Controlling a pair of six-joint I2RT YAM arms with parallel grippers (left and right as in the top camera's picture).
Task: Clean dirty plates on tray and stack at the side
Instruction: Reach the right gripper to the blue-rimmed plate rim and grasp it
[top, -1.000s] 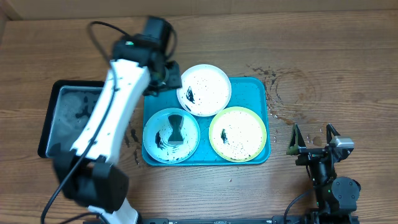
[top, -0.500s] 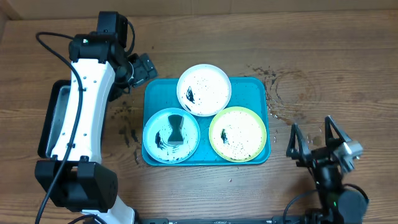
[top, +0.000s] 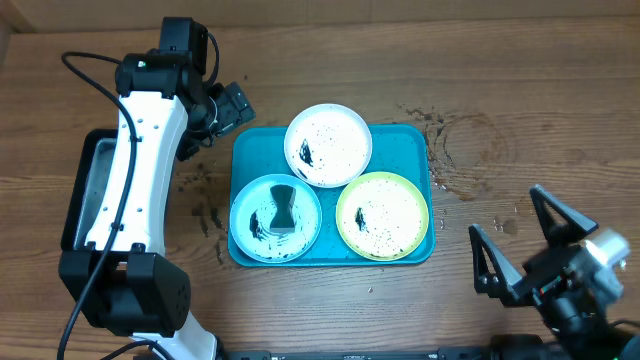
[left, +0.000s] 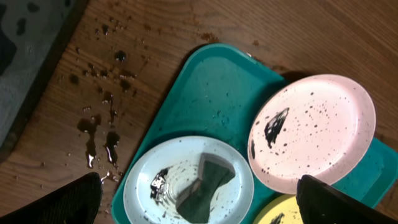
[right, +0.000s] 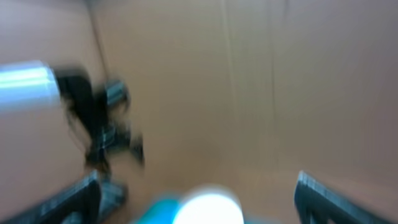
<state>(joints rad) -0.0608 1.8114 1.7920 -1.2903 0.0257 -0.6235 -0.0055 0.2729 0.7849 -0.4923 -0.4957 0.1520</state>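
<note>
Wet wooden bench (top: 500, 80) with a turquoise tray (top: 400, 135) holding 3 speckled plates (top: 328, 145); a dark sponge (top: 284, 208) lies on the blue one. The left tool (top: 230, 108), released, has withdrawn past the tray's top-left corner. The right tool (top: 502, 208), also released, has lifted. No plate looks clean yet.
</note>
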